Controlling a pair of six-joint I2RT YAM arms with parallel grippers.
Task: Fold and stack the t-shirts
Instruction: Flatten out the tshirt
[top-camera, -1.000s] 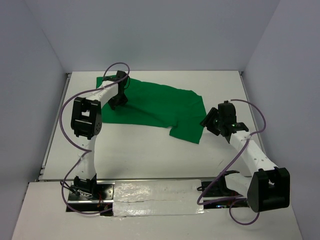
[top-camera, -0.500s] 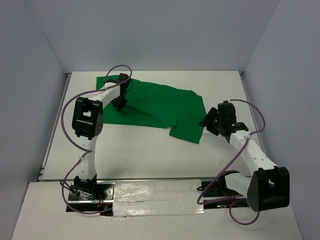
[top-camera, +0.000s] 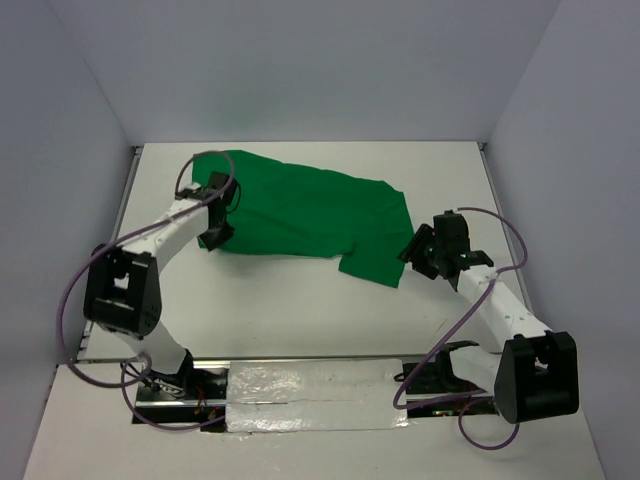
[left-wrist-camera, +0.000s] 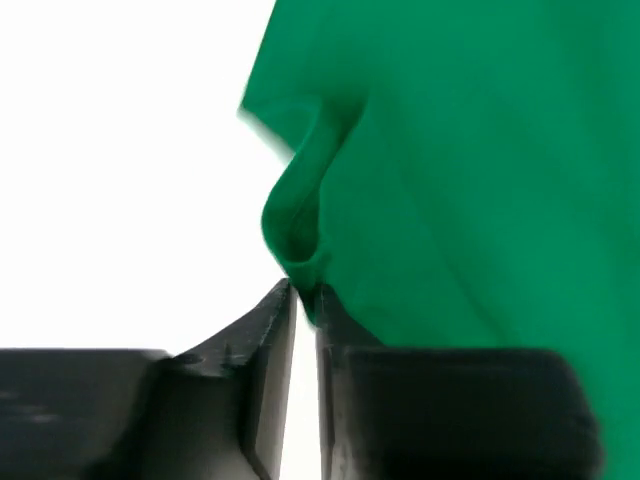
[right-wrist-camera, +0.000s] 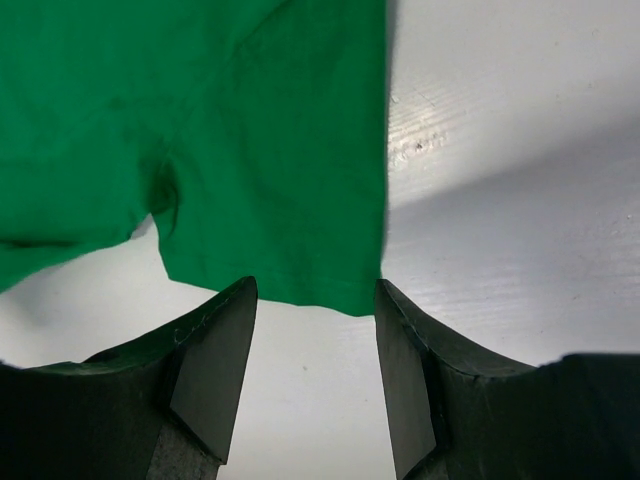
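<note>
Your t-shirt (top-camera: 300, 205) lies spread across the far half of the tabletop (top-camera: 300, 310), bright green and plain. Its far-left corner sits close to the left wall (top-camera: 60, 180), so there is little room on that side. You have much more space to the right, where bare tabletop runs from the shirt's right edge to the right wall (top-camera: 570, 150). A wide bare band also separates the shirt's near edge from the arm bases.

Your left gripper (top-camera: 214, 232) is at the shirt's near-left edge. In the wrist view its jaws are pressed almost together with only a thin slit between them, and they pinch a small fold of green cloth. A soft ridge rises from that pinch, and white tabletop shows just to its left.

Your right gripper (right-wrist-camera: 315, 290) is spread wide and holds nothing. The sleeve (top-camera: 372, 262) juts toward the near side here, and its straight hem and right corner lie just ahead of the fingertips. The fingers don't touch the tabletop.

The cloth lies mostly flat, with gentle wrinkles near the sleeve seam.
</note>
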